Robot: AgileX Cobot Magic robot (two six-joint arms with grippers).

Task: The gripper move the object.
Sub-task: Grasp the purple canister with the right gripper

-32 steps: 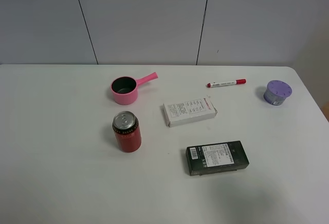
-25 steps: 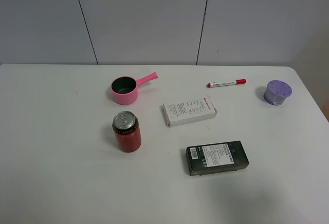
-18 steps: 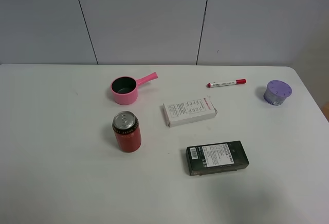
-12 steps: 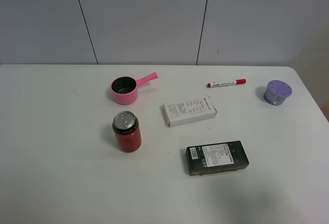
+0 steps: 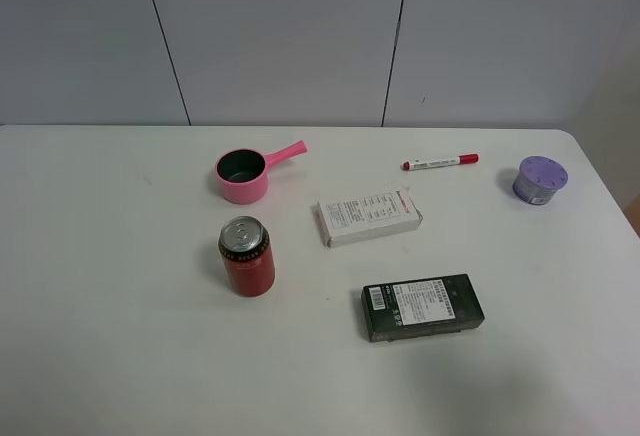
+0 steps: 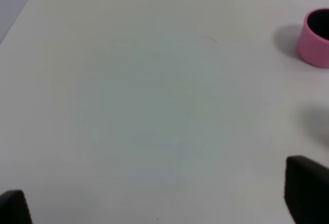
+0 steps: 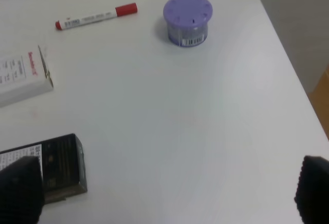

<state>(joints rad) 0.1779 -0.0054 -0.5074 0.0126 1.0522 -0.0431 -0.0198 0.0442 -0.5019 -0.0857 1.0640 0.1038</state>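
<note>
1. The lavender container [image 5: 539, 180] is seen upright near the far right corner of the white table [image 5: 120, 356], close to the right edge. Its flat dotted lid is on, and nothing is touching it.
2. In the right wrist view the lavender container [image 7: 187, 20] is seen ahead of the right gripper [image 7: 165, 196], a little off toward the table's edge side. Open table lies between them, and a label is seen on the side wall facing the camera.
3. No long axis is presented: the body is round, so no particular wrist turn is judged necessary before closing on it.
4. The nearest neighbour is noted as a red-capped marker [image 5: 440, 162], lying flat to the container's left and well apart from it. A white carton [image 5: 368, 218] and a black box [image 5: 422, 307] are placed further toward the middle of the table.
5. A red can [image 5: 246, 256] and a pink pot [image 5: 243, 175] are found on the left half, far from the container.
6. Right gripper: the fingers [image 7: 313, 193] are spread wide and nothing is held. Only the two dark tips are shown at the frame corners.
7. Left gripper [image 6: 159, 198]: the tips are likewise set wide apart and empty, over bare table, with only the pink pot [image 6: 314, 38] in sight at the frame edge.
8. Neither arm is caught in the high view.
9. Judgement: the right arm is clearly the nearer one. A straight reach forward along the right side is called for, with the marker left well clear.
</note>
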